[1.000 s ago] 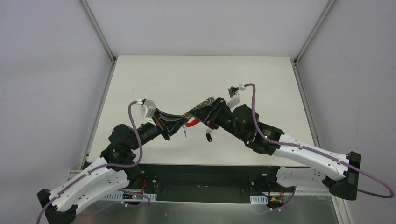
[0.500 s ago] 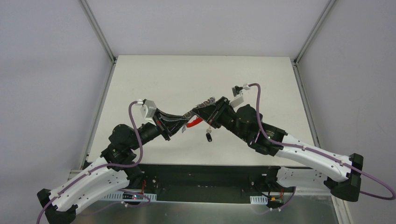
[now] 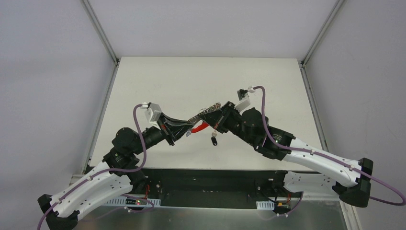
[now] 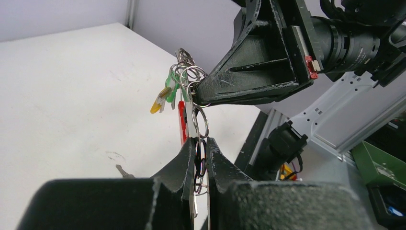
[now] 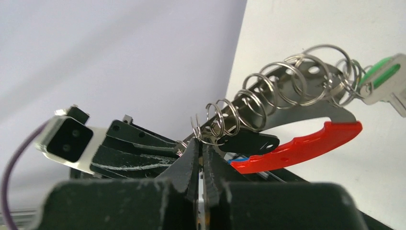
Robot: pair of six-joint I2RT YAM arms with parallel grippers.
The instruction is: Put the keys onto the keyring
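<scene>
Keyring (image 5: 297, 146) pinched between left hand (image 4: 197, 146) and right hand (image 5: 200, 149).

keyring (image 5: 297, 143) between left gripper (image 4: 201, 146), right gripper (image 5: 201, 143)

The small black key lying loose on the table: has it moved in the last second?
No. The small black key lies in the same spot on the open table top.
</scene>
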